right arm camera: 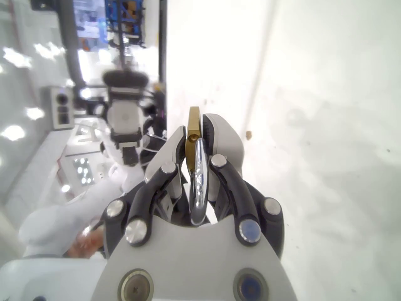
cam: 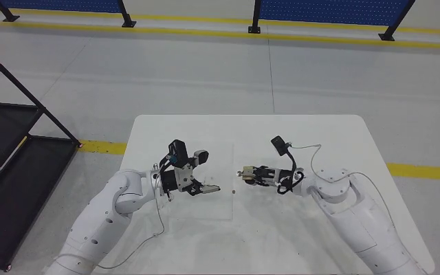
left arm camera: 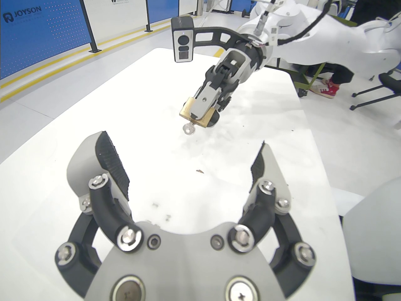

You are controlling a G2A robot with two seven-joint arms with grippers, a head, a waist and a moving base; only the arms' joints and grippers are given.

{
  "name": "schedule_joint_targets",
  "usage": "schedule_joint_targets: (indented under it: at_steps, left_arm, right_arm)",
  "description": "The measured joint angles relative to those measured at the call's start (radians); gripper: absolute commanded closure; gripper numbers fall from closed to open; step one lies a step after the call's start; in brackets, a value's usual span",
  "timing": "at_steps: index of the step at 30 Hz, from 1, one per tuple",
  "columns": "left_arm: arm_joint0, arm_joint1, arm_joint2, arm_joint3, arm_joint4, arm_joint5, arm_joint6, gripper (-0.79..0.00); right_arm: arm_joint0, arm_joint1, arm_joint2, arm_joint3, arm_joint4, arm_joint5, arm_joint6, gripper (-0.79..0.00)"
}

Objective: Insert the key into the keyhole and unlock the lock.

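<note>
Right gripper (left arm camera: 200, 112) is clamped on the brass padlock (left arm camera: 186, 109), held above the table (left arm camera: 94, 111), keyhole end facing the other arm. The key (left arm camera: 189, 129) sits in the keyhole, head protruding. Left gripper (left arm camera: 183, 145) is spread wide and empty nearby, apparently positioned to grasp and turn it.

A brass-gold lock (right arm camera: 191, 126) with a shiny silver shackle (right arm camera: 200, 183) and a silver key (left arm camera: 189, 129). The left gripper (left arm camera: 191, 170) and right gripper (left arm camera: 203, 117) are pale grey metal with black links; the pads (left arm camera: 109, 161) are black and finely ribbed. White table (cam: 330, 137) with a few small dark specks, pale grey floor (cam: 206, 69) with yellow stripes (cam: 103, 146), blue dotted panels (left arm camera: 31, 17)
</note>
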Motion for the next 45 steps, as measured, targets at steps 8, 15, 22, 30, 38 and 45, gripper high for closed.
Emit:
schedule_joint_targets:
  at_steps: [8, 15, 22, 30, 38, 45]
  left_arm:
    - [0.000, 0.000, 0.000, 0.000, 0.000, 0.000, 0.000, -0.785]
    - [0.000, 0.000, 0.000, 0.000, 0.000, 0.000, 0.000, -0.785]
    - [0.000, 0.000, 0.000, 0.000, 0.000, 0.000, 0.000, -0.785]
    - [0.000, 0.000, 0.000, 0.000, 0.000, 0.000, 0.000, -0.785]
    - [0.000, 0.000, 0.000, 0.000, 0.000, 0.000, 0.000, -0.785]
    - [0.000, 0.000, 0.000, 0.000, 0.000, 0.000, 0.000, -0.785]
  right_arm:
    - [0.026, -0.002, -0.053, -0.024, -0.166, 0.172, -0.018, 0.000]
    - [0.050, -0.009, -0.077, -0.001, -0.196, 0.258, -0.005, 0.000]
    - [0.068, -0.011, -0.081, 0.022, -0.204, 0.308, 0.020, -0.249]
    - [0.064, -0.012, -0.068, 0.013, -0.201, 0.304, 0.003, -0.785]
    - [0.047, -0.010, -0.056, -0.014, -0.227, 0.294, -0.037, -0.785]
    - [0.012, -0.005, -0.044, -0.074, -0.308, 0.261, -0.131, -0.785]
